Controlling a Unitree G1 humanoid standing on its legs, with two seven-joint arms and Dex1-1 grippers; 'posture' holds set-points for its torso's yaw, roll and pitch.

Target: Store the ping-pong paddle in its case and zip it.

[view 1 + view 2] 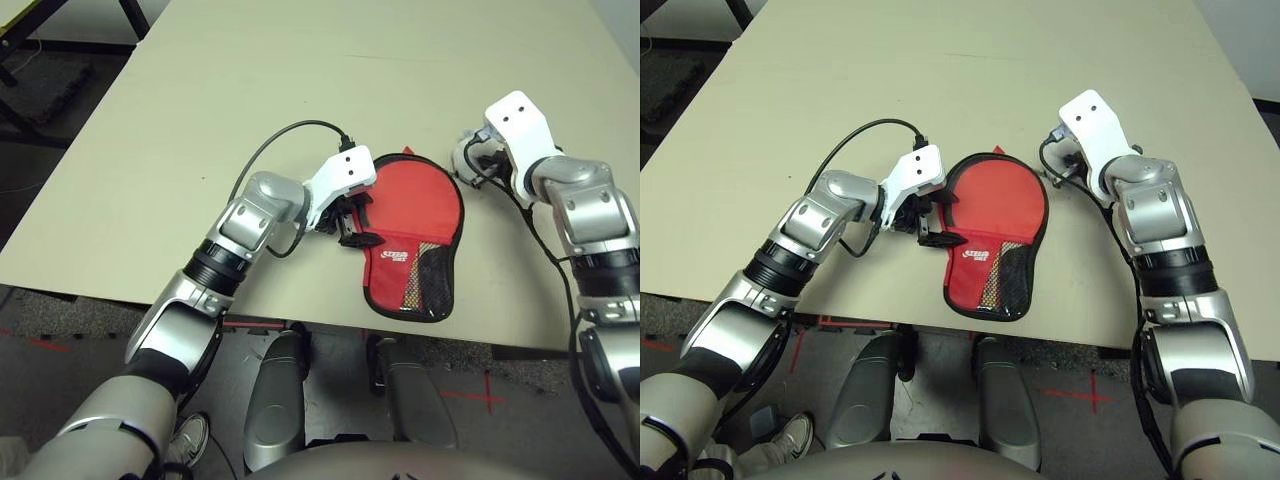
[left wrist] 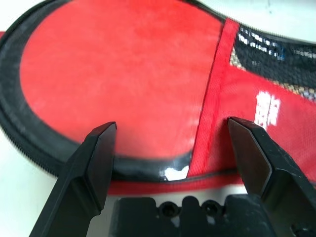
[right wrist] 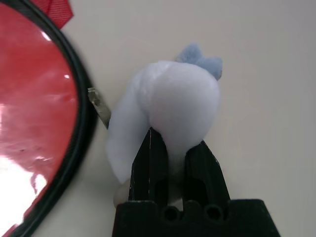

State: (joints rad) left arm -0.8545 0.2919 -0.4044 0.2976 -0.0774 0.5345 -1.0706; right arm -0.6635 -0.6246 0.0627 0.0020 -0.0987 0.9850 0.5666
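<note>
Found the red case (image 1: 405, 205) flat on the bench (image 1: 240, 85), between the left hand (image 2: 173, 122) and the right hand (image 3: 177, 136). Noted left fingers wide apart at the case's edge. Observed right fingers clamped on a white fuzzy blob (image 3: 182, 94), near a small metal piece (image 3: 100, 106) just beside the case.

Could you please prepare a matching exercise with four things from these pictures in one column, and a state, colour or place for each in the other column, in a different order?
Things:
1. case
2. left gripper
3. right gripper
4. logo

Descriptions:
A. shut on the white fluffy thing
B. white, on a red background
C. lying flat on the table, red with a black edge
D. open, at the case's edge

Right pairs: 1-C, 2-D, 3-A, 4-B
</note>
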